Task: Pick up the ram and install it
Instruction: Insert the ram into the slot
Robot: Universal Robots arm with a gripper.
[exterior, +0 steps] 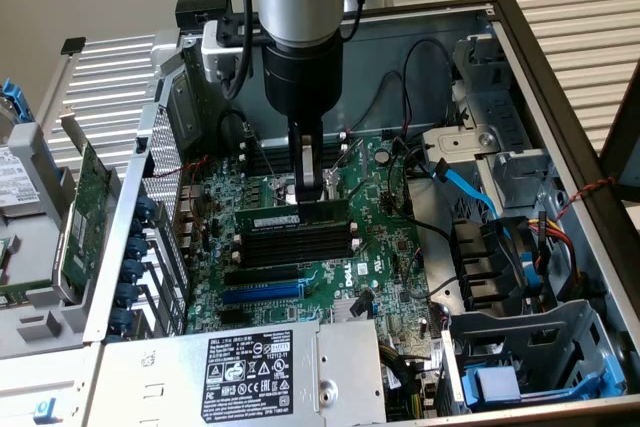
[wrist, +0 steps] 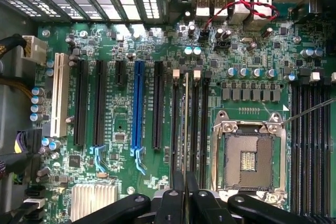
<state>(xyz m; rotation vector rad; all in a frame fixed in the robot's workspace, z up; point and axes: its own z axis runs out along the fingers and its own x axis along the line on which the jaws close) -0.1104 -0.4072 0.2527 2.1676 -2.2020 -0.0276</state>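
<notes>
The ram (exterior: 295, 215) is a long thin green stick standing on its long edge, level, over the bank of black memory slots (exterior: 300, 244) in the middle of the motherboard. My gripper (exterior: 308, 187) comes straight down from above and is shut on the stick's top edge near its middle. In the wrist view the ram (wrist: 185, 124) shows edge-on as a thin line running along the memory slots (wrist: 195, 124), with the gripper (wrist: 185, 195) closed around it. I cannot tell whether the stick is down in a slot or just above it.
The open computer case lies on its side. An empty CPU socket (wrist: 247, 156) sits beside the slots, with a second slot bank (wrist: 310, 145) beyond it. A green expansion card (exterior: 85, 217) leans outside the case at the exterior view's left. The power supply (exterior: 250, 367) is in front; fan and cables (exterior: 490, 247) are right.
</notes>
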